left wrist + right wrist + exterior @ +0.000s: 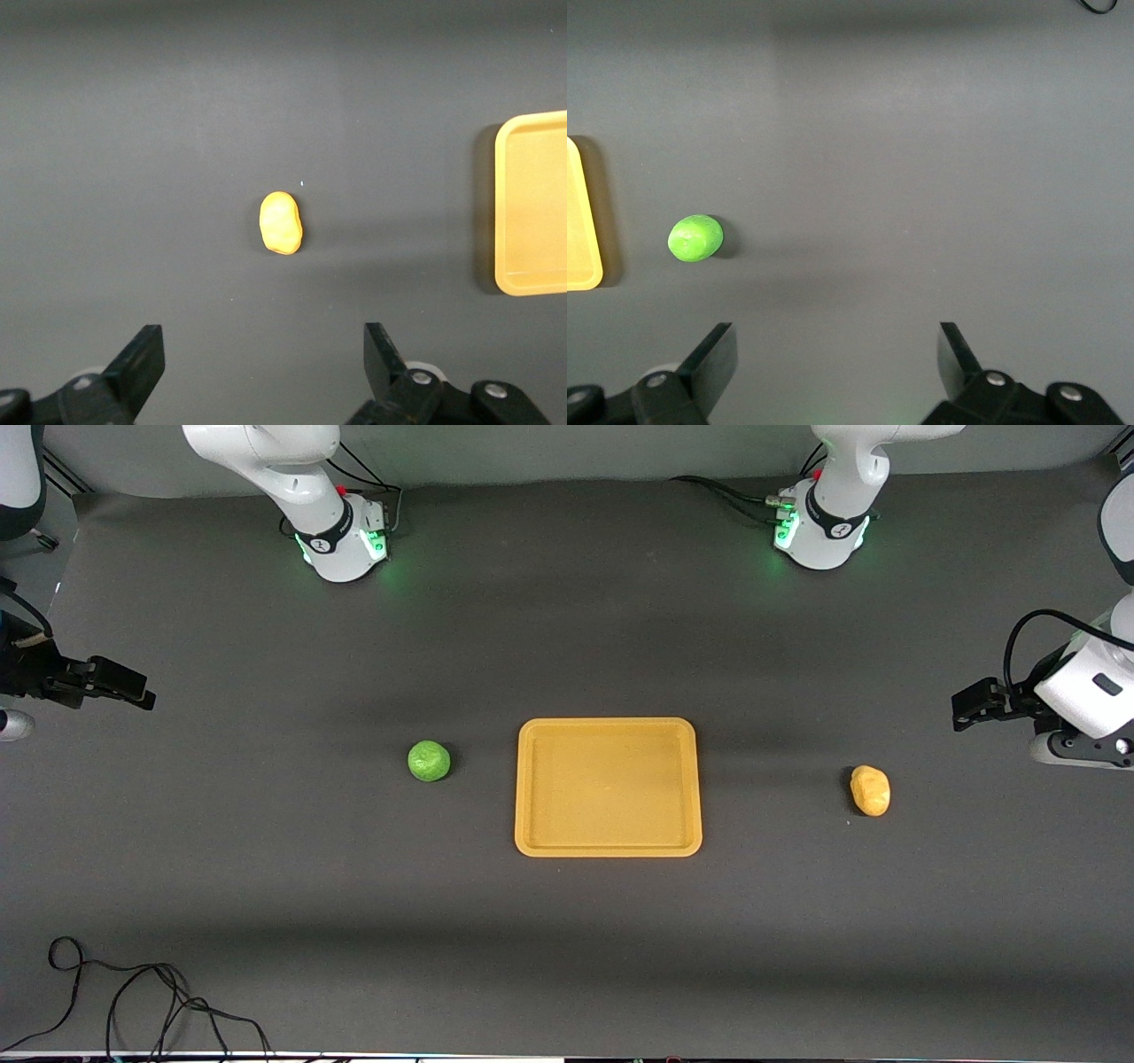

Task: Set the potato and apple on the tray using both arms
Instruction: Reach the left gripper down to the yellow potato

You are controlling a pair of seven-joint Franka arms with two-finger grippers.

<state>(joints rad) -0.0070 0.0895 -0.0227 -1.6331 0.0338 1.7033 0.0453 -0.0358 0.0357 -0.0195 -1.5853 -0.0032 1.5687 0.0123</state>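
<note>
The table [266, 886] is covered in dark grey, with the two arm bases along its edge farthest from the front camera. The tray [608, 850] lies flat near the table's middle, with nothing on it. The left arm [1085, 682] waits at its own end of the table, its end effector [974, 704] up in the air over bare table near the potato, its fingers [142, 359] spread wide and holding nothing. The right arm [22, 677] waits likewise at its end, its end effector [120, 684] over bare table, fingers [713, 354] wide apart and empty; how high it hangs is hard to judge.

The apple [429, 762] sits on the table beside the tray toward the right arm's end, clear of the rim. The potato [870, 790] lies well apart from the tray toward the left arm's end. A thin black cable [133, 1001] loops on the table near the front camera, toward the right arm's end.
</note>
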